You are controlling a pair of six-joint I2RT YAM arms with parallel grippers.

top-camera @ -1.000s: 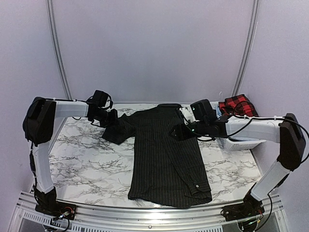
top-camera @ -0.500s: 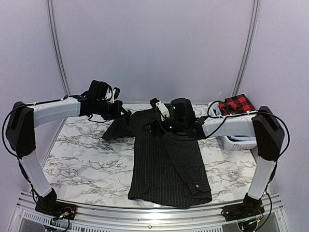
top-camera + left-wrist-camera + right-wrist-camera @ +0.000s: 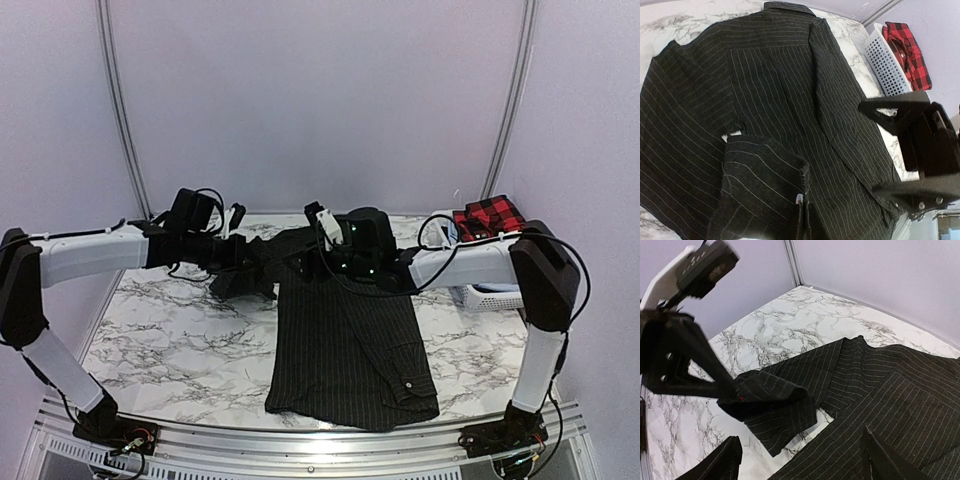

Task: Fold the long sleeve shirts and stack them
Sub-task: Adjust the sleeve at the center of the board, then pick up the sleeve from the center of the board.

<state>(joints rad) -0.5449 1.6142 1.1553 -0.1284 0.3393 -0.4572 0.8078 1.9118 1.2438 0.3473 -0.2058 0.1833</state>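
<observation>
The black pinstriped shirt (image 3: 350,340) lies flat on the marble table, collar at the far side. My left gripper (image 3: 260,264) is shut on the cuff of its left sleeve (image 3: 765,175) and holds the sleeve raised, out to the left of the shirt's body; its closed tips (image 3: 805,207) pinch the cloth. My right gripper (image 3: 318,262) is open and empty, hovering over the shirt's upper chest just right of the left gripper. Its spread fingers (image 3: 725,460) frame the held cuff (image 3: 770,400). The red-and-black checked shirt (image 3: 490,218) lies in the basket at the back right.
The white lattice basket (image 3: 495,297) stands at the table's right edge behind the right arm, also in the left wrist view (image 3: 885,65). Bare marble (image 3: 170,330) lies left of the shirt. The two grippers are close together.
My right arm has swung left from the basket side to over the shirt's chest. My left gripper has carried the sleeve rightward and higher, toward the shirt body.
</observation>
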